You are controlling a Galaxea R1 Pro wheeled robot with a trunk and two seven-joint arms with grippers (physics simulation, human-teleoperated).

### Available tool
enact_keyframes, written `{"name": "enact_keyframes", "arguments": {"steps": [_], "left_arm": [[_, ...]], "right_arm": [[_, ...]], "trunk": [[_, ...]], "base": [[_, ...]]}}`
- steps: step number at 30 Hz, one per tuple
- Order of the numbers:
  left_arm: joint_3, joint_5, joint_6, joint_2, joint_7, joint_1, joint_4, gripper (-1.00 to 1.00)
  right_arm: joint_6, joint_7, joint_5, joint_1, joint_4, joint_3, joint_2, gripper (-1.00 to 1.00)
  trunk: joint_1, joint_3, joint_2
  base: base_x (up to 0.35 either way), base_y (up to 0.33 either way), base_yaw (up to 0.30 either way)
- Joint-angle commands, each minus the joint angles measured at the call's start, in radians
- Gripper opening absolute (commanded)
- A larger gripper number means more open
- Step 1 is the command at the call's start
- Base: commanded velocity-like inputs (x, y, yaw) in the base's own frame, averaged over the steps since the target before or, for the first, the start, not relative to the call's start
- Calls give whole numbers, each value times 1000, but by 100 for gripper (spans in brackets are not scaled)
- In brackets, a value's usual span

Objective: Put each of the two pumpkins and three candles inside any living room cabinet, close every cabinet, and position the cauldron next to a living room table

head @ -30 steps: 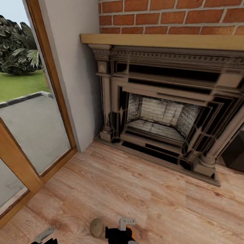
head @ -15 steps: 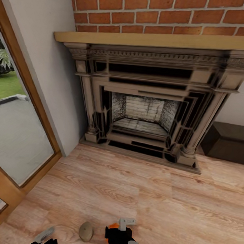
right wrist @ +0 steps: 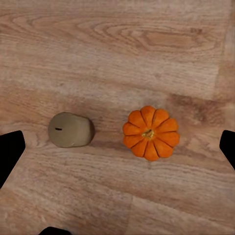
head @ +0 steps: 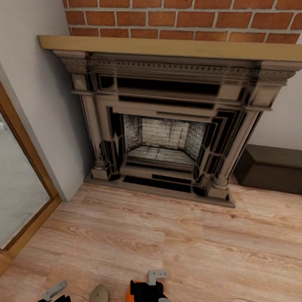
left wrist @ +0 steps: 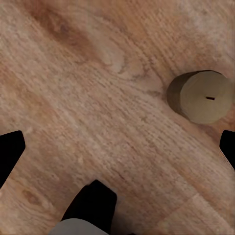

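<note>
A bright orange ribbed pumpkin (right wrist: pixel 151 132) lies on the wooden floor, and a stubby beige candle (right wrist: pixel 71 129) stands upright just beside it. My right gripper (right wrist: pixel 117 149) hangs open above both, touching neither. In the head view the pumpkin (head: pixel 129 297) peeks out from behind the right gripper (head: pixel 155 279), with the candle (head: pixel 99 295) to its left. My left gripper (left wrist: pixel 117 147) is open over bare floor, and the candle (left wrist: pixel 201 96) lies off to one side of it. A long, low dark brown cabinet (head: pixel 274 168) stands shut against the wall, right of the fireplace.
An ornate fireplace surround (head: pixel 165 125) with a light wooden mantel and red brick above fills the wall ahead. A glass door in a wooden frame (head: pixel 15 197) runs along the left. Wooden floor (head: pixel 164 240) stretches between me and the fireplace.
The camera has swung to the right: the fireplace and the glass door slid left in the picture and more of the dark cabinet came into view. More of the pumpkin shows beside the right gripper.
</note>
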Motion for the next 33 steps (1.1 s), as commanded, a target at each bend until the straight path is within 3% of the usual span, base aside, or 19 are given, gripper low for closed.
{"name": "enact_keyframes", "arguments": {"steps": [1, 10, 17, 33], "left_arm": [[8, -2, 7, -1, 3, 0, -3, 100], [8, -2, 7, -1, 3, 0, -3, 100], [8, -2, 7, -1, 3, 0, -3, 100], [8, -2, 7, -3, 3, 0, -3, 100]], "right_arm": [[3, -8, -4, -1, -1, 4, 0, 100], [3, -8, -4, -1, -2, 4, -2, 100], [3, -8, -4, -1, -2, 4, -2, 100], [3, -9, -4, -1, -2, 4, 0, 100]], "trunk": [[0, -1, 0], [0, -1, 0], [0, -1, 0], [0, -1, 0]], "base": [[173, 253, -24], [159, 251, -51], [123, 79, -193], [107, 95, -9]]}}
